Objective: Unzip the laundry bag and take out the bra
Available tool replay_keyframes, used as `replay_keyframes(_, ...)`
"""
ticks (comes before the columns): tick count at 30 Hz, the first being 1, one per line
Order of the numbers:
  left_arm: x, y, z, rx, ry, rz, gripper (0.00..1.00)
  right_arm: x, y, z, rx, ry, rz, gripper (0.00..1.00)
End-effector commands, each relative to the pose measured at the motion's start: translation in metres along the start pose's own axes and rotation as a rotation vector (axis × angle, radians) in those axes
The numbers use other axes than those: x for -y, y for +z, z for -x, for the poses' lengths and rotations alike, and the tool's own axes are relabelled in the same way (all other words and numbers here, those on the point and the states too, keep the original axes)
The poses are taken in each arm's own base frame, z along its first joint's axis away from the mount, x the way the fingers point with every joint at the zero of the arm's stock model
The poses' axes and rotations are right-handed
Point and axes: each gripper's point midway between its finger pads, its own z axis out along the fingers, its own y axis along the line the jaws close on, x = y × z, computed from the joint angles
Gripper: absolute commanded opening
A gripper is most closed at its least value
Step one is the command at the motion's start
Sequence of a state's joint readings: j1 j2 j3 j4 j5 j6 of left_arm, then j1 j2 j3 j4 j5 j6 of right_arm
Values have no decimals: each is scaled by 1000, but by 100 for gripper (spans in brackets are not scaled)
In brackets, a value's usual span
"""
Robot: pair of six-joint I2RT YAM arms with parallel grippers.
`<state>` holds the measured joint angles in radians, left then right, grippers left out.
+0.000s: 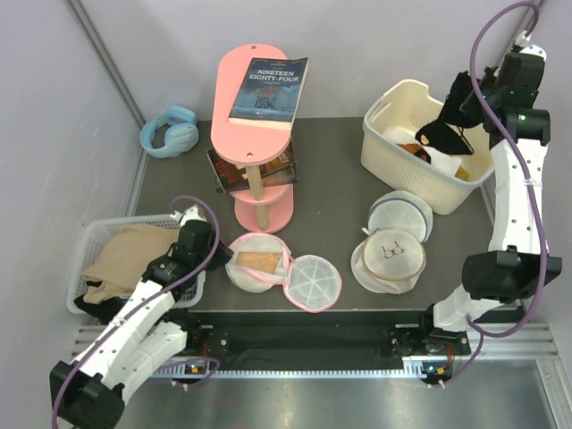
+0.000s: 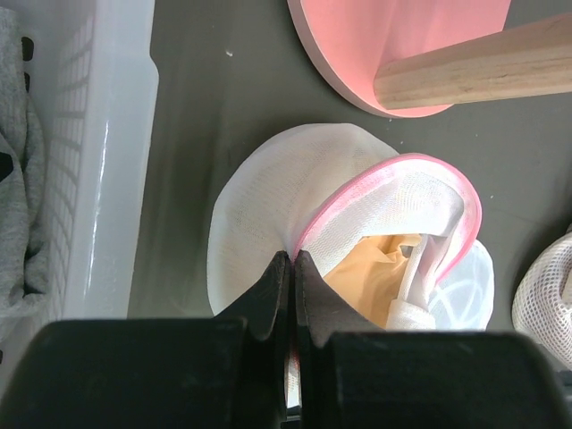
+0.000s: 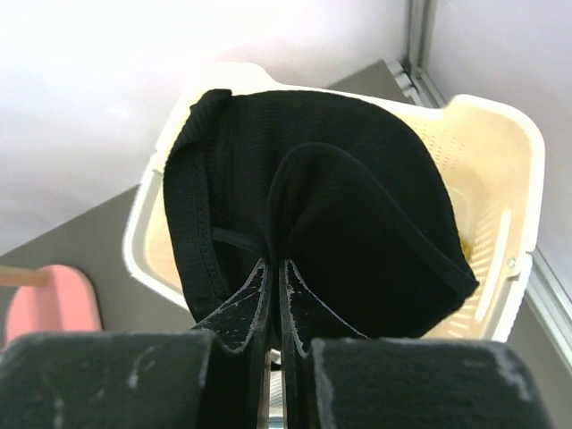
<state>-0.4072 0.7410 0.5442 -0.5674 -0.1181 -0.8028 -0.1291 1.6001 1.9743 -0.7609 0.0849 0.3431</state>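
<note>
Top external view: over the cream basket [image 1: 391, 154] my right gripper [image 3: 275, 268] clenches a black garment [image 3: 357, 206]. Front left, the laundry bag [image 1: 246, 278] lies unzipped, beige bra [image 1: 257, 259] inside, my left gripper [image 2: 292, 266] pinching its pink rim. Next, I judge, the bra needs lifting out.

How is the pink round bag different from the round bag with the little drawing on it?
The pink bag has pink trim; the drawing bag has a beige rim. The pink bag is unzipped, lid flopped open, with a beige bra showing; the drawing bag is closed. The left gripper pinches the pink bag's edge; no gripper touches the drawing bag. Both are round white mesh.
</note>
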Motion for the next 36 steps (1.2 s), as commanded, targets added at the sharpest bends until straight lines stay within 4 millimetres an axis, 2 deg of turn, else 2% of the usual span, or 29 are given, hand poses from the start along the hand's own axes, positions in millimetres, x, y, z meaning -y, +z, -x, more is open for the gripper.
replay_keyframes(1, 15, 3, 18, 65, -21, -50, 0, 22, 12, 2, 22, -2, -57, 0)
replay_keyframes(4, 18, 4, 19, 69, -19, -59, 0, 34, 14, -4, 8, -2, -104, 2)
replay_keyframes(5, 18, 5, 19, 63, -18, -57, 0, 38, 15, -6, 2, -1, -119, 8)
replay_keyframes(6, 20, 6, 19, 62, -14, -60, 0, 42, 15, -6, 3, -3, -137, 35)
replay_keyframes(7, 20, 6, 19, 60, -12, -58, 0, 45, 14, -7, -5, -3, -152, 54)
replay_keyframes(8, 21, 6, 20, 56, -7, -58, 0, 47, 13, -6, -4, -3, -161, 90)
replay_keyframes(9, 21, 6, 20, 55, -4, -57, 0, 50, 12, -6, -1, -7, -179, 100)
replay_keyframes(16, 23, 6, 23, 58, 9, -58, 0, 60, 4, -8, -5, -15, -227, 100)
replay_keyframes(18, 24, 5, 23, 55, 16, -62, 0, 55, -4, 1, 43, -8, -207, 100)
replay_keyframes(20, 23, 6, 21, 49, 21, -58, 0, 55, -6, -4, 53, -7, -205, 100)
replay_keyframes(21, 23, 5, 21, 47, 22, -63, 0, 47, -16, 3, 93, 0, -181, 100)
replay_keyframes(22, 23, 6, 19, 41, 27, -63, 0, 44, -16, -6, 77, -2, -166, 100)
replay_keyframes(24, 23, 6, 17, 30, 28, -67, 0, 16, -25, -14, 65, -14, -58, 100)
replay_keyframes(26, 21, 6, 12, 15, 29, -69, 0, -7, -26, -41, 7, -46, 11, 100)
replay_keyframes(27, 20, 6, 11, 13, 28, -67, 0, -42, -36, -59, -18, -78, 96, 100)
replay_keyframes(28, 20, 5, 11, 13, 28, -67, 0, -52, -35, -86, -74, -92, 120, 100)
replay_keyframes(29, 17, 4, 8, 3, 29, -58, 0, -74, -38, -104, -107, -74, 184, 100)
replay_keyframes(30, 17, 3, 8, 3, 29, -58, 0, -109, -54, -130, -157, -92, 292, 100)
replay_keyframes(31, 17, 2, 8, 1, 29, -60, 0, -121, -58, -168, -242, -97, 344, 100)
replay_keyframes(32, 15, 0, 6, -8, 32, -51, 0, -163, -82, -197, -325, -51, 492, 98)
replay_keyframes(33, 15, -1, 6, -10, 32, -53, 0, -173, -91, -235, -413, -50, 537, 96)
replay_keyframes(34, 14, -2, 4, -16, 32, -51, 0, -191, -106, -254, -462, -43, 602, 94)
replay_keyframes(35, 12, -2, 1, -28, 32, -44, 0, -221, -135, -283, -522, -41, 682, 94)
replay_keyframes(36, 11, -4, 0, -37, 30, -41, 0, -230, -148, -305, -573, -50, 702, 94)
